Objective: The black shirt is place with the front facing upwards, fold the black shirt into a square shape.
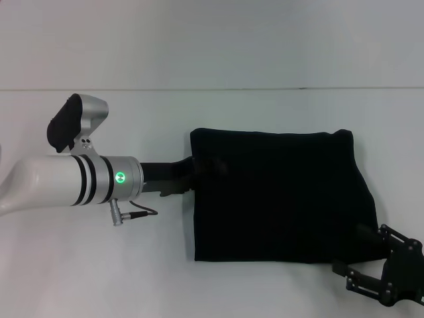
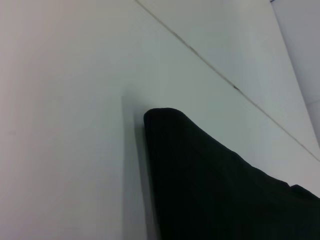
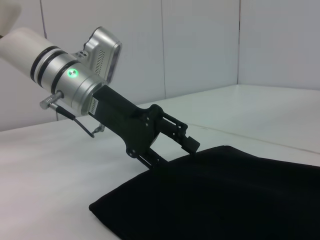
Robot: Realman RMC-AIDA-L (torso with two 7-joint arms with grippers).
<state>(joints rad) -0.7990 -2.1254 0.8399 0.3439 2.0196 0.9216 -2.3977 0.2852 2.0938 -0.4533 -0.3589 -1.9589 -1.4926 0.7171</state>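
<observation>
Right gripper is hovering at the near right corner of the shirt, fingers spread, holding nothing. Shirt is lying folded on the table, stretching away from it toward the left gripper, whose jaws are closing on the shirt's left edge.

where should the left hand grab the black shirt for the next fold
Probably the black shirt's left edge, coming in low from the robot's left, where the left hand already sits: it lies flat with a straight edge. The right hand sits at the near right corner.
</observation>
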